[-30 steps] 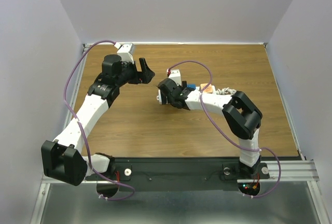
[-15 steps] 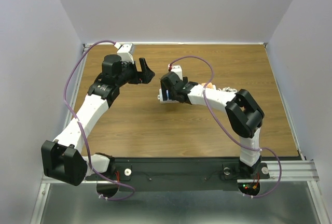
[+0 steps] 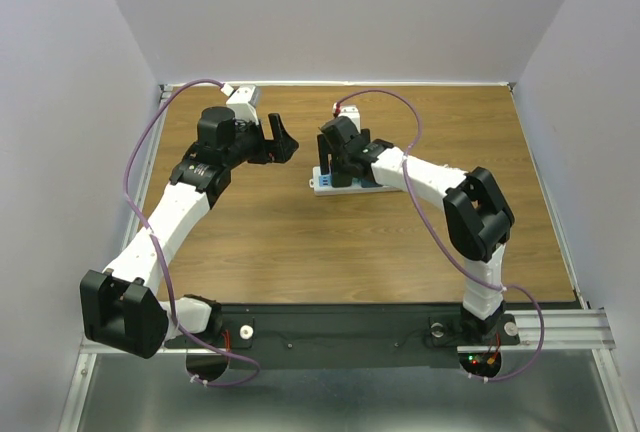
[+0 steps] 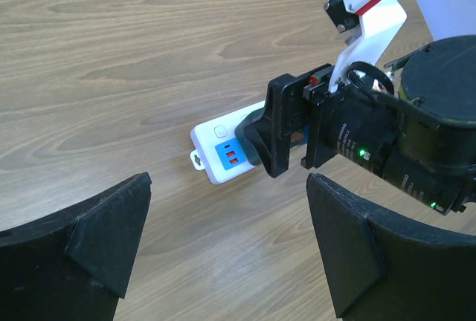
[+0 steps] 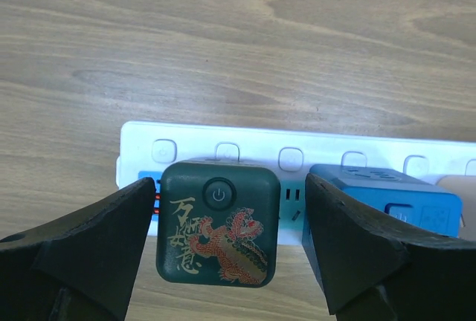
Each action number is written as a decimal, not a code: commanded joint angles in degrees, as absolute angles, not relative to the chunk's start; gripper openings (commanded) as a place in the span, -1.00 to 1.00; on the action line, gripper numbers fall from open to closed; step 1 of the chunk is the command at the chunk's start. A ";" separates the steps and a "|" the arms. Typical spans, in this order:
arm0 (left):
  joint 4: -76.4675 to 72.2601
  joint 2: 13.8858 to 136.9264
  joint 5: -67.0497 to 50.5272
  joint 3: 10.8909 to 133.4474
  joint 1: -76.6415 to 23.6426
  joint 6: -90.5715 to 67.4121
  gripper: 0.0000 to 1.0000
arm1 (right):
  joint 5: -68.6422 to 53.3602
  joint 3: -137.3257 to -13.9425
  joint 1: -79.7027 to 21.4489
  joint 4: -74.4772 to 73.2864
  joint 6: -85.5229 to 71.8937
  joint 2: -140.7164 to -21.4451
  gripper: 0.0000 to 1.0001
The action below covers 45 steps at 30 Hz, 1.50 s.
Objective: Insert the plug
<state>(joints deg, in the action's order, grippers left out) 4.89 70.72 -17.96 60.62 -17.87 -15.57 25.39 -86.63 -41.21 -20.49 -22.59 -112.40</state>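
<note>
A dark green square plug [image 5: 217, 221] with a dragon print and a power button sits at the left end of the white power strip [image 5: 335, 146], over its first socket. My right gripper [image 5: 230, 180] straddles this plug. Its left finger is at the plug's edge, and a gap shows between the plug and its right finger, so it stands open. The left wrist view shows the power strip [image 4: 212, 139] with the plug [image 4: 253, 139] under the right gripper [image 4: 286, 135]. My left gripper [image 4: 229, 187] hovers wide open and empty, left of the power strip [image 3: 330, 184].
A blue adapter [image 5: 383, 195] is plugged into the strip just right of the green plug. Purple cables loop off both wrists. The grey enclosure walls [image 3: 80, 102] border the wooden table [image 3: 300, 242] on three sides.
My right arm has swung its gripper toward the back and turned over the strip's left end, uncovering more of the strip in the top view. The left arm has not moved.
</note>
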 commanded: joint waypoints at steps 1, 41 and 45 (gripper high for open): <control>2.02 69.43 -18.37 60.29 -17.58 -15.82 0.93 | 24.43 -90.79 -40.69 -22.23 -20.92 -112.06 0.72; 1.67 70.31 -18.81 60.73 -17.58 -16.26 0.93 | 24.34 -77.79 -43.42 -26.72 -24.43 -110.21 -0.99; 1.76 70.23 -18.72 60.64 -17.58 -16.17 0.93 | 24.43 -76.29 -44.21 -26.28 -24.87 -111.00 -0.99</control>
